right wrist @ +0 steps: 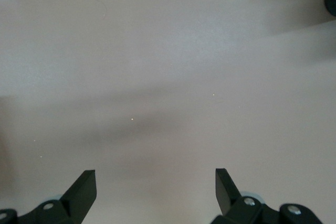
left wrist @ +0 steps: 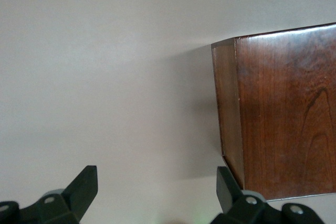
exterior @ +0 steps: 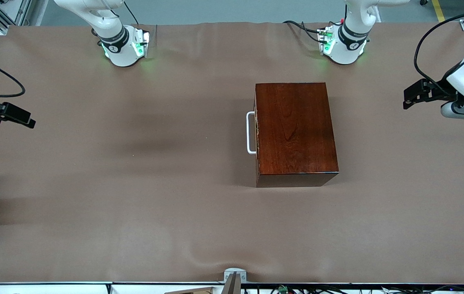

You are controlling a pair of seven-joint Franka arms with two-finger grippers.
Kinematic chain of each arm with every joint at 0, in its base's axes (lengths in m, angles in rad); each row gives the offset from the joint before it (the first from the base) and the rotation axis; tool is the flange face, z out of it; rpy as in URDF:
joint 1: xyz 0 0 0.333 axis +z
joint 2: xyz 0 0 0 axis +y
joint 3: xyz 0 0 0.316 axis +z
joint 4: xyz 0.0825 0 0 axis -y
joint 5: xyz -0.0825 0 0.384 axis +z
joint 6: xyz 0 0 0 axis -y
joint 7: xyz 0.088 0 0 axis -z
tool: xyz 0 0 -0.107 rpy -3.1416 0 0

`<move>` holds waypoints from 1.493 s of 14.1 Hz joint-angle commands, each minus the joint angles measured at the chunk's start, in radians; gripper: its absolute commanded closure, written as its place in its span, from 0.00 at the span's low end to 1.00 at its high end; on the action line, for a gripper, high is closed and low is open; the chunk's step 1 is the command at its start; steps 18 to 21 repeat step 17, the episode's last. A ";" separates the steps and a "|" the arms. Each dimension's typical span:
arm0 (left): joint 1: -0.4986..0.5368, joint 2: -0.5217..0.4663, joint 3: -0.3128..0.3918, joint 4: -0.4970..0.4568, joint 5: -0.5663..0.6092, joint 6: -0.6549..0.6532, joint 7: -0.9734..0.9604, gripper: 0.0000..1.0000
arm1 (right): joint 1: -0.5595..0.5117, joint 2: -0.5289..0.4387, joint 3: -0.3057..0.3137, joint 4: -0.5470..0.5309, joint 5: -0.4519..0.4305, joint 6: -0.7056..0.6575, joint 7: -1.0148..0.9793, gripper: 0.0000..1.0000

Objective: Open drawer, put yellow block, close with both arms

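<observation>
The dark mahogany box (exterior: 295, 132) stands on the brown table toward the left arm's end. Its drawer is pushed in, with the white U-shaped handle (exterior: 250, 132) on the side that faces the right arm's end. The box also shows in the left wrist view (left wrist: 283, 114). The yellow block is out of view. My left gripper (exterior: 409, 98) is open and empty, held above the table at the left arm's end. My right gripper (exterior: 27, 121) is open and empty, held above the table at the right arm's end. Both arms wait.
The brown table cover (exterior: 134, 196) stretches around the box. The two arm bases (exterior: 123, 47) (exterior: 344, 45) stand at the table edge farthest from the front camera. A small grey bracket (exterior: 235, 275) sits at the nearest edge.
</observation>
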 commanded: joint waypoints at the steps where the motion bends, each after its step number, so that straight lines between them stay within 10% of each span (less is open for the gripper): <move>1: 0.003 0.002 -0.003 0.017 0.018 -0.045 0.011 0.00 | -0.011 -0.010 0.009 0.002 0.002 -0.003 0.001 0.00; 21: 0.027 -0.006 -0.003 0.021 0.038 -0.047 0.000 0.00 | -0.011 -0.010 0.009 0.002 0.004 -0.002 0.001 0.00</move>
